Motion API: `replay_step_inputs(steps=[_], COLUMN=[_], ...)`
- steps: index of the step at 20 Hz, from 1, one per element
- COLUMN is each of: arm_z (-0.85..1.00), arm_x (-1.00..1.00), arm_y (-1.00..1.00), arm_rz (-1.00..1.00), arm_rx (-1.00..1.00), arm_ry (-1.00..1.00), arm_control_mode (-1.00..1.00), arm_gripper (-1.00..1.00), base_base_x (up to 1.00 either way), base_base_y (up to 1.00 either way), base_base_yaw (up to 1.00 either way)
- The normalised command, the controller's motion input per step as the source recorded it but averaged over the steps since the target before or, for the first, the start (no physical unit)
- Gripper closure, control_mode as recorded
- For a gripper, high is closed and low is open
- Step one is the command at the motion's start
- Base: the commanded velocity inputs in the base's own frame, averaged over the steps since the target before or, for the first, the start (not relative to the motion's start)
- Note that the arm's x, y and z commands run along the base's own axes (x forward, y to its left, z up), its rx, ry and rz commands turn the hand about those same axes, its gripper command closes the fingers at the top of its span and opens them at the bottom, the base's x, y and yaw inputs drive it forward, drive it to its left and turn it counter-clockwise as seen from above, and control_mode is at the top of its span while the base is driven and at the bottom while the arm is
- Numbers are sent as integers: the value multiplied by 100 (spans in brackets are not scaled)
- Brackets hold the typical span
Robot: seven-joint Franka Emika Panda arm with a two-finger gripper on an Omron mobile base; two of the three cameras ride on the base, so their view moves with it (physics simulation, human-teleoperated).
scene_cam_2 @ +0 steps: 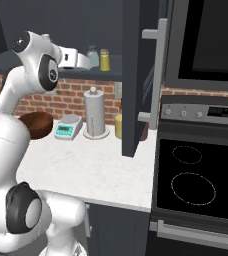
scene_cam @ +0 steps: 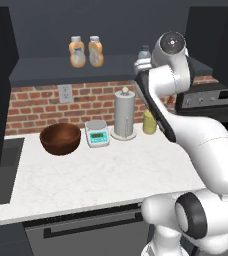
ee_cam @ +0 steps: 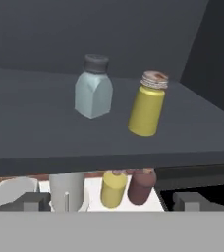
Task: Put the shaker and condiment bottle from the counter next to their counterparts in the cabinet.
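The teal-grey shaker (ee_cam: 94,87) stands upright on the cabinet shelf (ee_cam: 30,128), just beside the yellow-green shaker (ee_cam: 148,104) it is meant to join, close but apart. I read that as the pairing done on purpose: like next to like. My gripper (ee_cam: 112,202) sits in front of the shelf edge with its jaws spread wide and nothing between them, so the shaker rests on its own base.

Further left on the same shelf, in the left base view, two orange-tan bottles (scene_cam: 86,51) stand side by side, which suggests the condiment bottle (scene_cam: 96,51) is already with its twin, though I cannot tell which is which.

Below, the counter (scene_cam: 101,175) carries a wooden bowl (scene_cam: 60,138), a small scale (scene_cam: 97,133), a paper towel holder (scene_cam: 125,114) and a yellow canister (scene_cam: 149,121).
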Motion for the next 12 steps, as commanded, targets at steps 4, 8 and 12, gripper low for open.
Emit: replay_step_inputs(steps=[4, 8, 12], arm_z=[27, 28, 34], arm_x=[-100, -100, -100], arm_y=[0, -5, -12], arm_rz=[12, 31, 33], arm_rx=[9, 12, 14], arm_ry=[-18, -37, -48], arm_control_mode=[-100, -100, -100], arm_gripper=[-100, -100, -100], base_base_x=[0, 0, 0], base_base_y=[0, 0, 0], base_base_yaw=[0, 0, 0])
